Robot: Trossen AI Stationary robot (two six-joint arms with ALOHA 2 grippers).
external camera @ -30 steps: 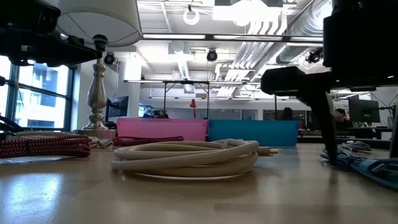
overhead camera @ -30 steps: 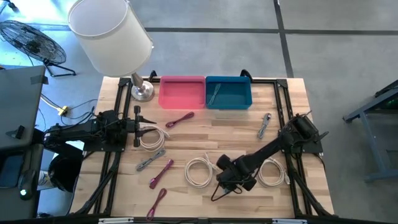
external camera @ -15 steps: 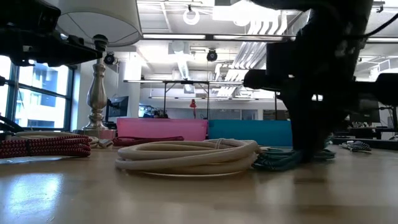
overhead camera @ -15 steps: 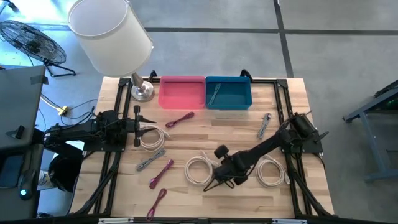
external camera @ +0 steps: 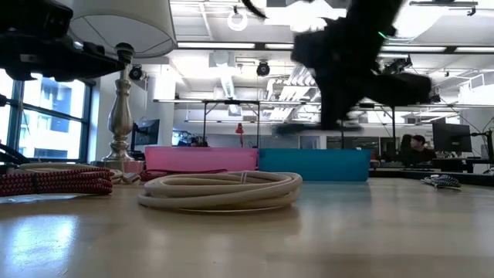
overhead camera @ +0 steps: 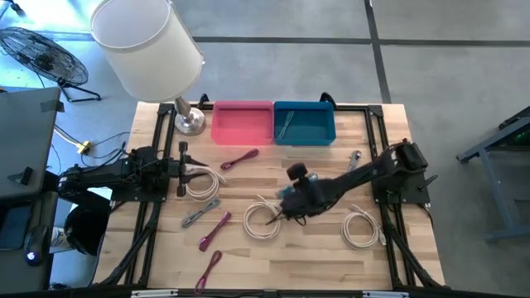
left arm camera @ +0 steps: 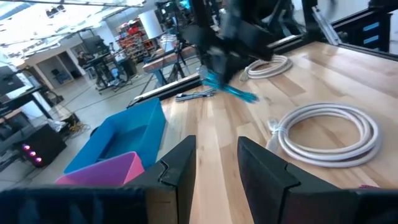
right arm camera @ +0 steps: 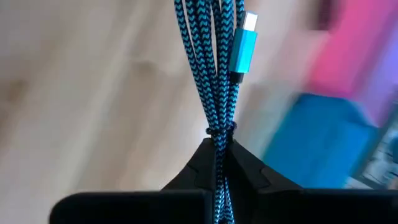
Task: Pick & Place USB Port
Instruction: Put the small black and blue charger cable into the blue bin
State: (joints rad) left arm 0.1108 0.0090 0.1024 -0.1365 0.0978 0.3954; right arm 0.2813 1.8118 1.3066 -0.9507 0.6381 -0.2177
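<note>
1. Left arm parked at the table's 9 o'clock edge, left gripper [overhead camera: 184,168] pointing toward 3 o'clock. In its wrist view the 2 fingers [left arm camera: 261,180] stand apart with nothing between them: open, empty.
2. Lamp [overhead camera: 147,45] stands at the 11 o'clock corner, base [overhead camera: 189,123] on the table, shade overhanging the edge.
3. White cable coil [overhead camera: 205,181] lies just beside the left gripper, on its 3 o'clock side.
4. Grey cable [overhead camera: 200,213] at about 8 o'clock of table centre. 3 magenta cables: 1 [overhead camera: 239,158] at 11 o'clock of centre, 1 [overhead camera: 214,230] at 7 o'clock, 1 [overhead camera: 208,269] near the 6 o'clock edge.
5. Pink bin [overhead camera: 242,123] and blue bin [overhead camera: 304,122] sit side by side, touching, at the 12 o'clock edge. Blue bin has a thin cable in it; cannot tell more.
6. White coil [overhead camera: 259,221] sits just at 6 o'clock of centre, at about 7 to 8 o'clock of the right gripper.
7. Right gripper [overhead camera: 288,204] is near table centre, arm reaching in from the 3 o'clock side. Jaws clamped tight on the blue braided USB cable [right arm camera: 215,74]; the bundle hangs out past the fingertips, blue plug with silver tip [right arm camera: 244,38] showing.
8. The low view shows the gripper and cable lifted clear of the tabletop.
9. Another grey cable [overhead camera: 351,165] at 2 o'clock of centre, beside the right arm.
10. Second white coil [overhead camera: 360,228] at 4 o'clock, near the right arm's base.
</note>
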